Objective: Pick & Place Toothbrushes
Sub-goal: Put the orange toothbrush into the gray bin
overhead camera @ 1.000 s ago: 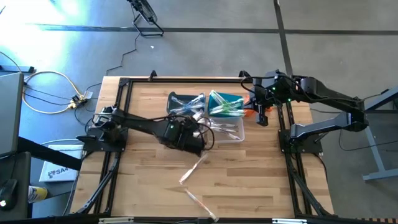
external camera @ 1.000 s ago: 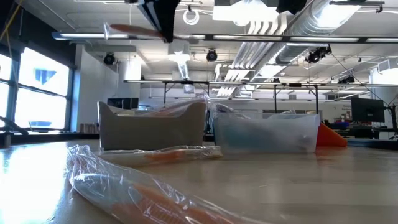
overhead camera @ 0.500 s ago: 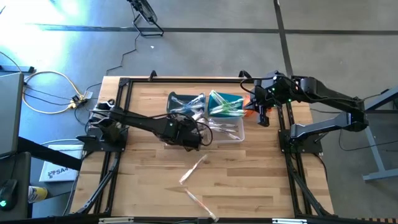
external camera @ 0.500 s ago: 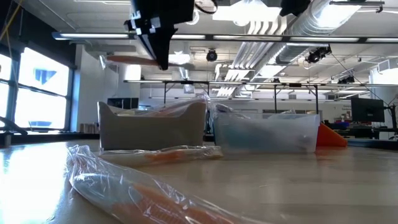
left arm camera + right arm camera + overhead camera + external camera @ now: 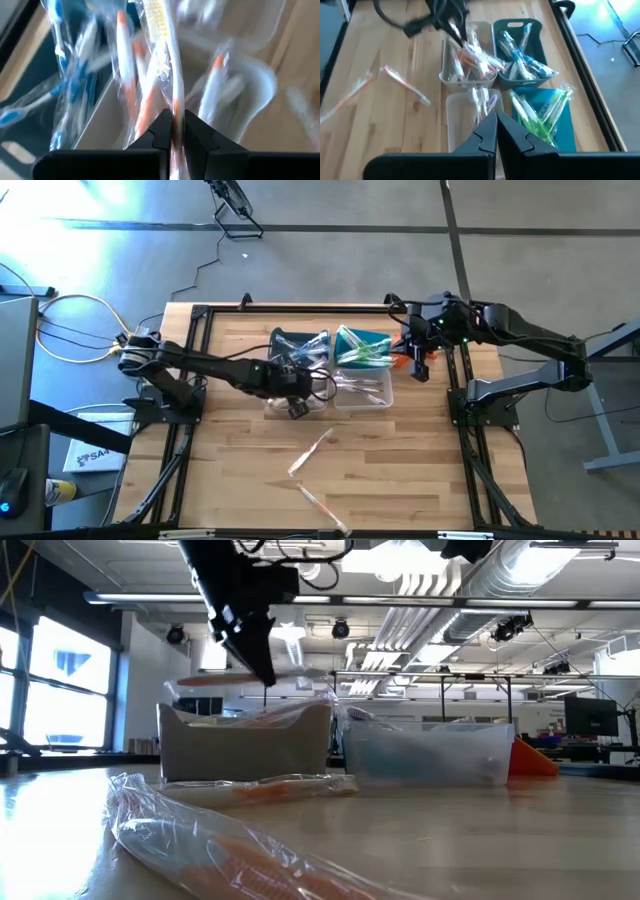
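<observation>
My left gripper [image 5: 264,674] is shut on a wrapped, orange-handled toothbrush [image 5: 215,680] just above the grey bin of orange toothbrushes [image 5: 468,66]. Beside this bin stand a dark bin of blue toothbrushes [image 5: 522,52], a teal bin of green ones [image 5: 542,115] and a clear bin of whitish ones [image 5: 476,107]. Two wrapped toothbrushes [image 5: 312,452] [image 5: 326,506] lie flat on the table nearer the front edge. My right gripper [image 5: 496,121] hangs shut and holding nothing above the table's far right [image 5: 421,368]. My left gripper pinches the toothbrush's wrapped handle [image 5: 173,102] between its two fingers, away from the bristle head [image 5: 155,20]. The fingers slant down from the table's left and lie across the brush. The brush hangs about level, clear of the bin's rim [image 5: 245,720].
The four bins stand close together at the table's far middle. A dark frame [image 5: 200,315] runs along the table's edges. An orange cloth [image 5: 533,760] lies at the far right behind the clear bin. Bare wood lies around the two loose toothbrushes.
My left gripper has come down and moved slightly sideways, over the bin of orange toothbrushes, tipping steeper as it went. The held toothbrush stayed level and sank from high above the bins to just over the bin's rim.
</observation>
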